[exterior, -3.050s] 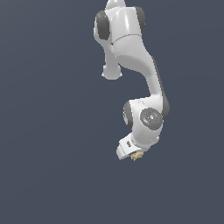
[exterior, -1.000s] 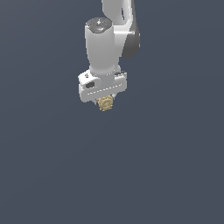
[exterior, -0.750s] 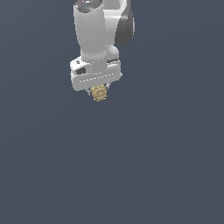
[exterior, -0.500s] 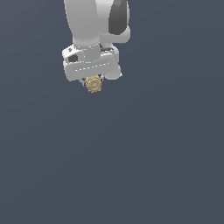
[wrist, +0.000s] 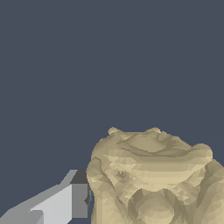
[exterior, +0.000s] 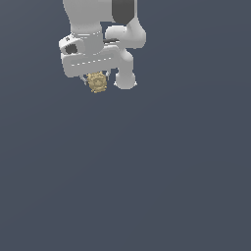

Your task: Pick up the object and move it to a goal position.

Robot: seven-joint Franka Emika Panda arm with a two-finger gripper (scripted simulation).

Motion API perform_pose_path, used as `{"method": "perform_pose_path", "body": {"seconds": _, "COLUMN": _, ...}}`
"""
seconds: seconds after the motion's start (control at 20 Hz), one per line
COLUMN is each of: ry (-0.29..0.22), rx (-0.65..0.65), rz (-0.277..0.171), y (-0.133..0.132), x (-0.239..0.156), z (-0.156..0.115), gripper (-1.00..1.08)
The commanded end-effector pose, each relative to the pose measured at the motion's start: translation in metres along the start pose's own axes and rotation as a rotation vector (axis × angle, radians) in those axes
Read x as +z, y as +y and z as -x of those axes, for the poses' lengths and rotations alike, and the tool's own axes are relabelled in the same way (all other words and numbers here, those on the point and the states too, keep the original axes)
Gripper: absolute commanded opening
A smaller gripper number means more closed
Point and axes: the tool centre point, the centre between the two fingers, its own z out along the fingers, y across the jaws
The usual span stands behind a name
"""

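Since the earlier frames the arm (exterior: pixel 98 29) has swung from the exterior view's right and lower middle up toward the top left, carrying the ball with it; over the last second it kept climbing, so most of the arm is now cut off by the top edge.

Background is plain dark grey-blue in both views, no surface line visible.

Arm: white links, one dark joint patch near the top edge, a rounded white link end hanging just to the exterior view's right of the gripper. Wide white hand block sits under the wrist, tilted slightly.

Gripper (exterior: pixel 98 80): pointing down, jaws close together, clamped on the ball. Gap between them is only as wide as the ball, much narrower than the hand block. In the exterior view the fingers are mostly hidden behind the ball and hand block. In the wrist view one finger (wrist: pixel 65 202) shows, light grey with a dark pad at its tip, touching the side of the ball; the other finger is hidden behind the ball.

Ball (exterior: pixel 98 82): tan-yellow, lumpy, knobbly, held between the jaws directly below the hand block, hanging in the air in the upper left of the exterior view. In the wrist view the ball (wrist: pixel 151 179) fills much of the frame, folds and bumps clear, nothing under it but background.
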Motion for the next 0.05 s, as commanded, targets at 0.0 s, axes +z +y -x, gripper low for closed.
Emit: {"method": "perform_pose_path", "body": {"seconds": 0.0, "ry": -0.001, "rx": -0.001, "rz": 0.0, "y": 0.0008, "x": -0.0023, "z": 0.0025, "gripper": -1.0}}
